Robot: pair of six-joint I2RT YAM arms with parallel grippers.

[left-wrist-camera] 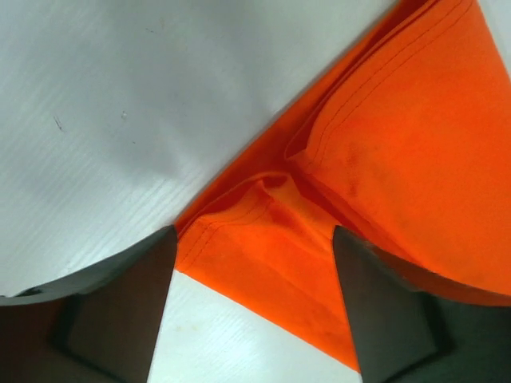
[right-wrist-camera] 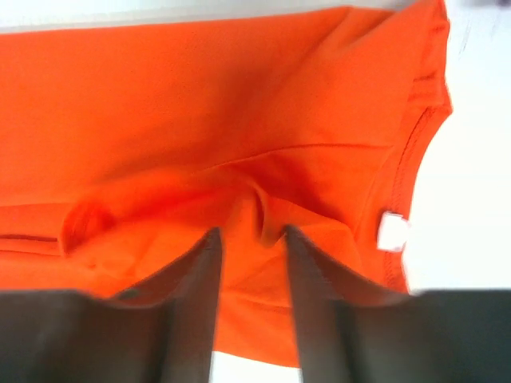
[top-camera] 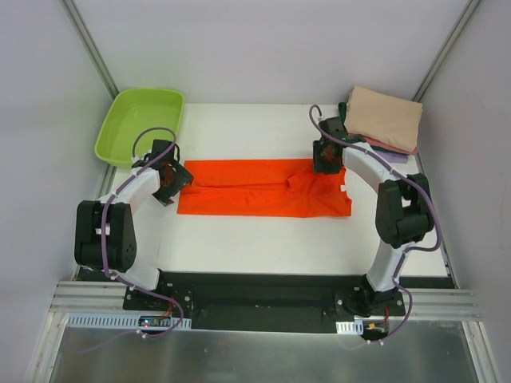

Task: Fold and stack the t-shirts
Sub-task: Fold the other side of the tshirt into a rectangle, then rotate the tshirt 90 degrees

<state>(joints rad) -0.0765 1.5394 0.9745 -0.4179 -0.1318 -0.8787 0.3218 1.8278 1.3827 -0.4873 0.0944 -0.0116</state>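
The bright orange t-shirt [top-camera: 263, 190] lies flat as a long folded band across the middle of the white table, neck end to the right. My left gripper [top-camera: 177, 182] is over its left end, open wide, with a folded corner of the shirt [left-wrist-camera: 399, 144] between the jaws [left-wrist-camera: 254, 239]. My right gripper [top-camera: 326, 163] is at the far edge of the shirt near the collar. Its jaws [right-wrist-camera: 251, 235] stand a narrow gap apart, with a raised pucker of the orange cloth [right-wrist-camera: 200, 104] between them. The white neck label [right-wrist-camera: 391, 233] lies just right of them.
A stack of folded shirts sits at the back right corner: tan [top-camera: 385, 118] on top, salmon-pink [top-camera: 395, 148] and purple [top-camera: 399, 157] edges below. A lime-green plastic tub [top-camera: 140, 124] stands at the back left. Grey walls enclose the table.
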